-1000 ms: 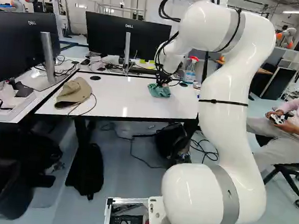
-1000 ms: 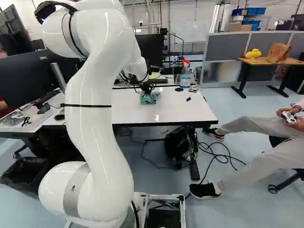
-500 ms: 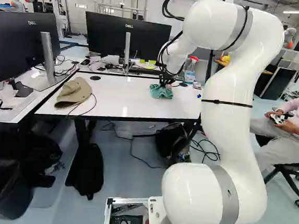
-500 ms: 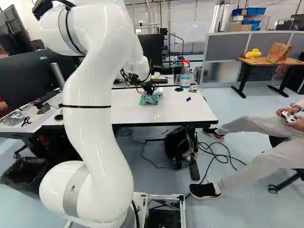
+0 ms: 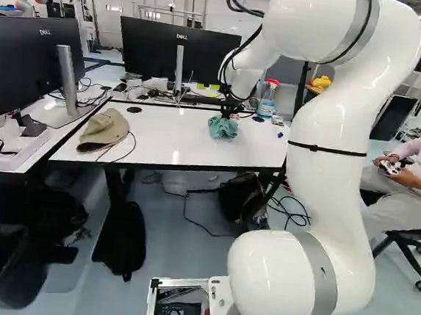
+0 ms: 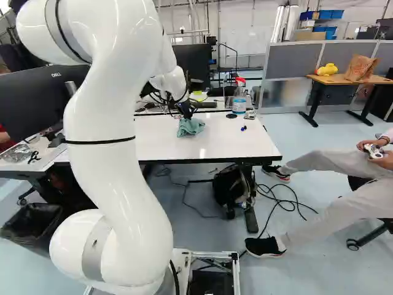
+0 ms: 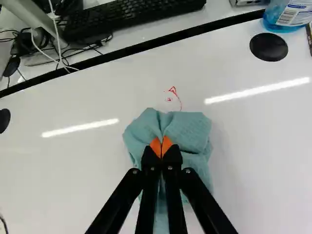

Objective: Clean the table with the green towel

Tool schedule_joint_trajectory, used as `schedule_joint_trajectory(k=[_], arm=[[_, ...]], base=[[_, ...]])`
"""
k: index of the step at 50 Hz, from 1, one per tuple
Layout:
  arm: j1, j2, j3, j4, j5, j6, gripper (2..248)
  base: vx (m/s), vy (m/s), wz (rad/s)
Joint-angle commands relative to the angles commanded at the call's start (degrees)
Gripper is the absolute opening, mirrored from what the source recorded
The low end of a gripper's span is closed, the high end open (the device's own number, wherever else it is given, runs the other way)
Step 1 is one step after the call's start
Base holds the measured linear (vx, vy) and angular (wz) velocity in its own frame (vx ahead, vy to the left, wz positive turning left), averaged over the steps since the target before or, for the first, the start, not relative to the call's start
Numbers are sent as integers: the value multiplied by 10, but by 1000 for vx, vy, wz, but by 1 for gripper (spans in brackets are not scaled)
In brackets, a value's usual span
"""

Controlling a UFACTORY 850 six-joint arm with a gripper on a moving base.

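In the left base view the pincer (image 5: 228, 112) is at the green towel (image 5: 223, 128), which seems to rest on the counter (image 5: 175, 140), a cap (image 5: 104, 129) well apart; in the right base view a spray bottle (image 6: 239, 101) stands beyond them; in the wrist view the pincer (image 7: 161, 150) pinches the green towel between orange pads (image 7: 166, 145), a red mark (image 7: 174, 91) ahead

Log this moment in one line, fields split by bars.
hand: shut on green towel | towel: bunched over white table | red marks: ahead of towel, not wiped away
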Motion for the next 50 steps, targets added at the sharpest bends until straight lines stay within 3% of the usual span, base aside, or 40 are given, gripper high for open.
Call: schedule_joint_trajectory(k=[30, 50], arm=[[5, 75, 92, 0, 0, 0, 23], [5, 75, 92, 0, 0, 0, 23]], base=[[0, 0, 0], [0, 0, 0]])
